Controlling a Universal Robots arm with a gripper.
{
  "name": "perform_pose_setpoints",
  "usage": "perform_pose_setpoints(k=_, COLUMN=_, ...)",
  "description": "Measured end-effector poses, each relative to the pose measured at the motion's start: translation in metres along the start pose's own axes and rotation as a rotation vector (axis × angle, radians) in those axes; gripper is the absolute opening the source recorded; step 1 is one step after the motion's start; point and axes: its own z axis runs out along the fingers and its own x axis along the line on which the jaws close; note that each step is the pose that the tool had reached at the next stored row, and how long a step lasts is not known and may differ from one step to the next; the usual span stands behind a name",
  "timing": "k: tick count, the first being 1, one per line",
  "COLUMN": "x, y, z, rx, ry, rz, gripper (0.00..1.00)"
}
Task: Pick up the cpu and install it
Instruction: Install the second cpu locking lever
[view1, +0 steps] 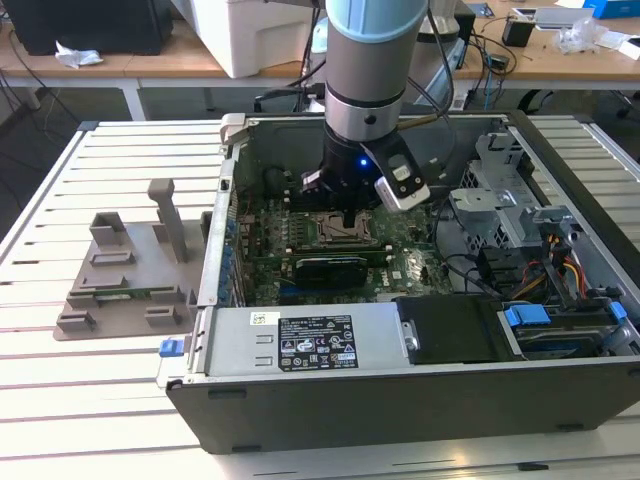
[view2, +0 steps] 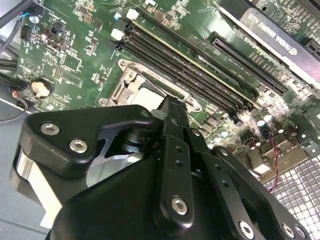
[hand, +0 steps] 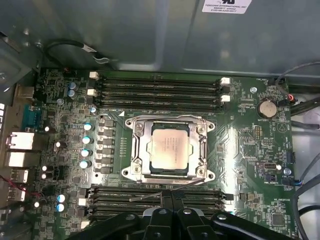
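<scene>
The cpu (hand: 170, 146), a flat square chip with a silvery top, lies inside the metal-framed socket (hand: 134, 150) in the middle of the green motherboard (hand: 245, 145). In the second wrist view a strip of the cpu (view2: 145, 95) shows just past the fingers. My gripper (hand: 172, 197) hovers over the socket's edge beside the memory slots, its black fingers pressed together with nothing between them. From the exterior view the gripper (view1: 349, 214) hangs low inside the open computer case, right above the socket (view1: 333, 231).
The case walls (view1: 225, 200) surround the board. A black card (view1: 330, 268) and the power supply (view1: 300, 340) sit near the socket, and drive cages and cables (view1: 520, 230) lie toward the exterior view's right. A grey tray with upright posts (view1: 130, 270) stands outside the case.
</scene>
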Motion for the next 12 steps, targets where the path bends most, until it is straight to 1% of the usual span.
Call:
perform_pose_setpoints(k=3, x=0.0027, y=-0.0003, z=0.0025, rx=0.0000, ry=0.0000, rz=0.000, gripper=0.11)
perform_pose_setpoints(k=6, x=0.0069, y=-0.0006, z=0.0047, rx=0.0001, ry=0.0001, rz=0.000, gripper=0.11)
perform_pose_setpoints(k=9, x=0.0141, y=-0.0008, z=0.0075, rx=0.0000, ry=0.0000, rz=0.000, gripper=0.11)
perform_pose_setpoints(k=12, x=0.0176, y=-0.0016, z=0.0124, rx=0.0003, ry=0.0001, rz=0.000, gripper=0.11)
